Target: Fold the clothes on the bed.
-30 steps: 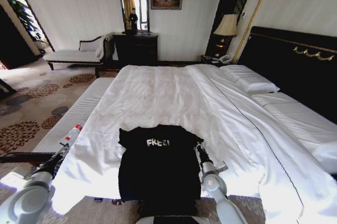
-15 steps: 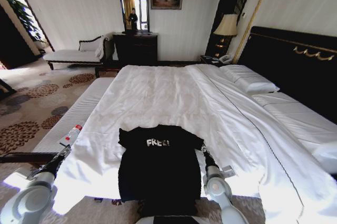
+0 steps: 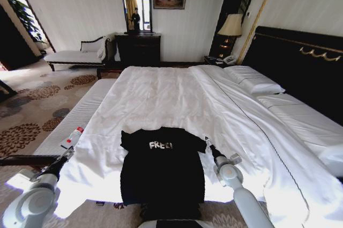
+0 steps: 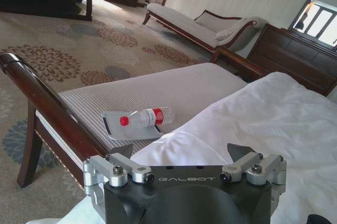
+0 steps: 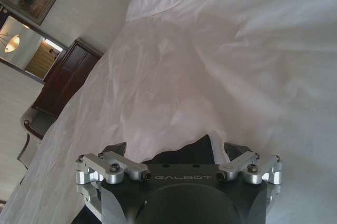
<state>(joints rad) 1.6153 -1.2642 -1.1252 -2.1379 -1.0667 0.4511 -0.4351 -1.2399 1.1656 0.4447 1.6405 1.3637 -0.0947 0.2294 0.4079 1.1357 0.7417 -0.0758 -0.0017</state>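
Observation:
The clothes, a black T-shirt [image 3: 161, 166] with white "FREE!" lettering, lie flat at the near edge of the bed [image 3: 177, 91], collar toward the far side. My right gripper [image 3: 207, 141] sits at the shirt's right sleeve. In the right wrist view it [image 5: 169, 151] is open, and the tip of the black sleeve [image 5: 192, 147] lies between its fingers on the white sheet. Off the shirt's left side, my left gripper [image 3: 65, 154] hangs open [image 4: 181, 153] with nothing in it, over the sheet's edge beside the bench.
A striped bench [image 3: 72, 118] runs along the bed's left side, carrying a plastic bottle [image 4: 147, 117] on a small tray. Pillows [image 3: 253, 80] and the dark headboard [image 3: 295, 59] are on the right. A chaise [image 3: 75, 56], dresser [image 3: 138, 48] and lamp [image 3: 231, 26] stand far back.
My right arm has swung out to the right, and its gripper has moved from the shirt's right edge forward to the right sleeve. The left arm has hardly moved.

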